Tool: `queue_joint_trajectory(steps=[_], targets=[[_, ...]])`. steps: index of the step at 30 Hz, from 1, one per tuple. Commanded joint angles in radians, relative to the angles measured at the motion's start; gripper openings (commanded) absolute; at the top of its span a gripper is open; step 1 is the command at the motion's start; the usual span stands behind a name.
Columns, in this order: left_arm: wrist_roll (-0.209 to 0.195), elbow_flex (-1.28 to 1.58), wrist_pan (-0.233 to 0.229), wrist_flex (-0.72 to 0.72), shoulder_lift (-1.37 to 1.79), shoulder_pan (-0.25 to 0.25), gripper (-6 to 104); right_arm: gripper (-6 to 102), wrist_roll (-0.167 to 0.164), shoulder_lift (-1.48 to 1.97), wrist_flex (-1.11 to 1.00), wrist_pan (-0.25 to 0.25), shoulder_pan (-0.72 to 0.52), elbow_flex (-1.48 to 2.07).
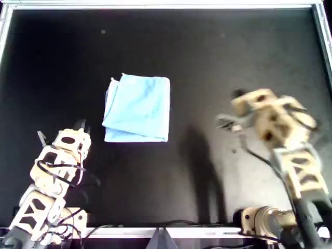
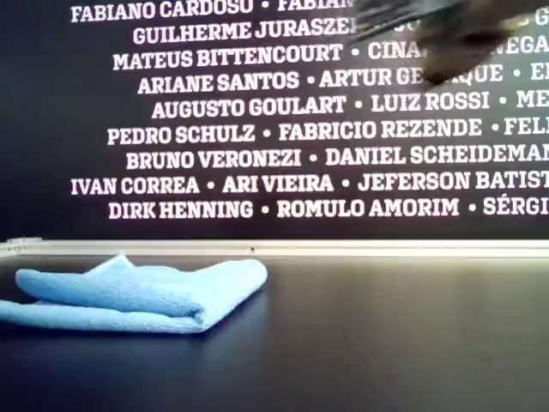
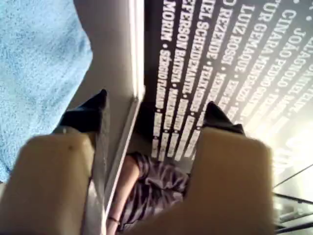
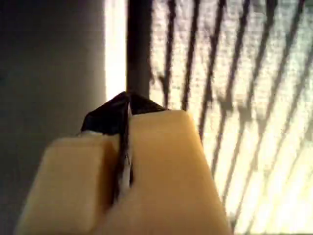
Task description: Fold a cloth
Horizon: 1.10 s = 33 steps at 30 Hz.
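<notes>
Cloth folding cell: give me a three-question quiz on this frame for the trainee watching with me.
1. True or false: the cloth lies folded on the black table, with neither gripper touching it.
2. Multiple choice: how do the left gripper jaws stand? A) open, holding nothing B) shut on the cloth C) out of view.
3. Fill in: the right gripper jaws are ____.

Key
1. True. In the overhead view both arms sit clear of the cloth.
2. A. The left wrist view shows a wide gap between the fingertips, with the cloth off to one side.
3. Shut. The right wrist view shows the tips pressed together with nothing between them.
</notes>
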Motion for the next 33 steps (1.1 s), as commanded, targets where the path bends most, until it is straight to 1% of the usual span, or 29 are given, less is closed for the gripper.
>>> queue_joint_trajectory(steps=[1, 3, 4, 7, 9, 10, 13, 20, 30, 33], targets=[[0.003, -0.009, -0.008, -0.006, 0.018, 0.038, 68, -2, -0.005, 0.114, -0.031, -0.015, -0.107, 0.021], [0.003, -0.009, -0.008, -0.006, 0.018, 0.098, 68, -2, -0.005, 0.170, -0.031, -0.015, -0.156, 0.061], [0.003, -0.009, -0.008, -0.006, 0.018, 0.137, 68, -2, -0.005, 0.198, -0.031, -0.015, -0.170, 0.083], [0.003, -0.011, -0.008, -0.006, 0.020, 0.241, 68, -2, -0.005, 0.310, -0.031, -0.015, -0.179, 0.152], [0.003, -0.011, -0.006, -0.006, 0.020, 0.287, 68, -2, -0.005, 0.400, -0.031, -0.015, -0.179, 0.196], [0.003, -0.011, -0.006, -0.006, 0.020, 0.301, 68, -2, -0.005, 0.445, -0.031, -0.015, -0.179, 0.218], [0.003, -0.015, -0.006, -0.006, 0.020, 0.310, 68, -2, -0.005, 0.575, -0.031, -0.002, -0.179, 0.281], [0.003, -0.017, -0.006, -0.006, 0.020, 0.310, 68, -2, -0.005, 0.776, -0.031, 0.000, -0.181, 0.428], [0.003, 0.002, -0.006, -0.006, 0.020, 0.310, 68, -2, -0.005, 0.798, -0.031, 0.002, -0.181, 0.609], [0.000, 0.002, -0.005, -0.006, 0.020, 0.301, 68, -2, -0.005, 0.798, -0.031, 0.002, -0.181, 0.670]])
